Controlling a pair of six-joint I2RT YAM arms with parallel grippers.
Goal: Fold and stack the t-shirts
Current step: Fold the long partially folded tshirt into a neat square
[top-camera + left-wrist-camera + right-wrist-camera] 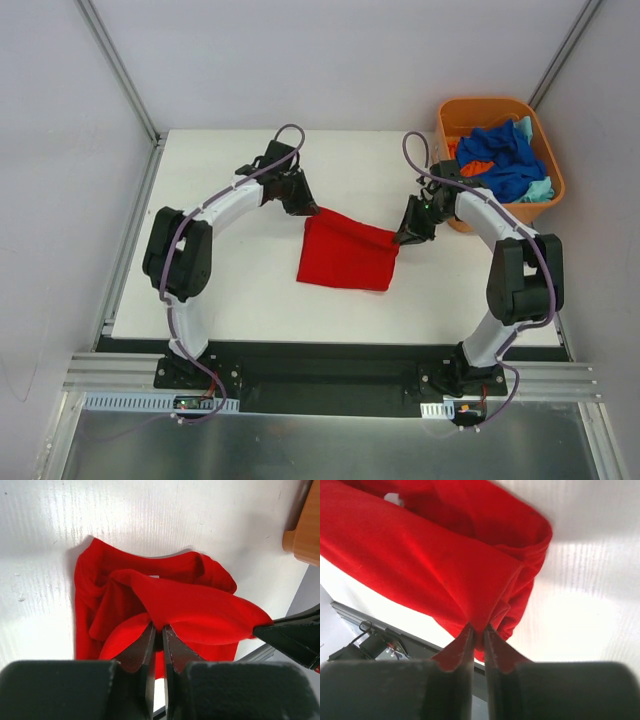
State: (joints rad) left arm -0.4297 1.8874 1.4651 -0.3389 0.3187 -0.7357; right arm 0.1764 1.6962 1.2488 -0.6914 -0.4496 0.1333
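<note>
We see the red t-shirt (pixel 345 255) near the middle of the white desk (pixel 230 290), folded over into a rough rectangle, its near edge lying flat and its far edge lifted between our two hands. Our left hand (pixel 308 208) has its fingers pressed together on a pinch of cloth at the far left corner. In the left wrist view that pinch lifts a broad flap that arches over the rumpled lower layers, where a small white label (pixel 154 576) shows at the neckline. Our right hand (pixel 405 238) pinches the far right corner the same way. In its own view the fingers close on a gathered hem, and the cloth runs from them in a smooth band with soft creases bunched just beside the grip. The shirt's near edge lies well back from the desk's near edge. Bare desk spreads to the left of the shirt and behind it toward the far edge. To the right there is less room: the right arm stands between the shirt and the orange plastic tub (pixel 548 150) at the far right corner. The tub holds a heap of crumpled t-shirts (pixel 500 160), mostly royal blue with some orange and pale teal, well apart from the red one.
</note>
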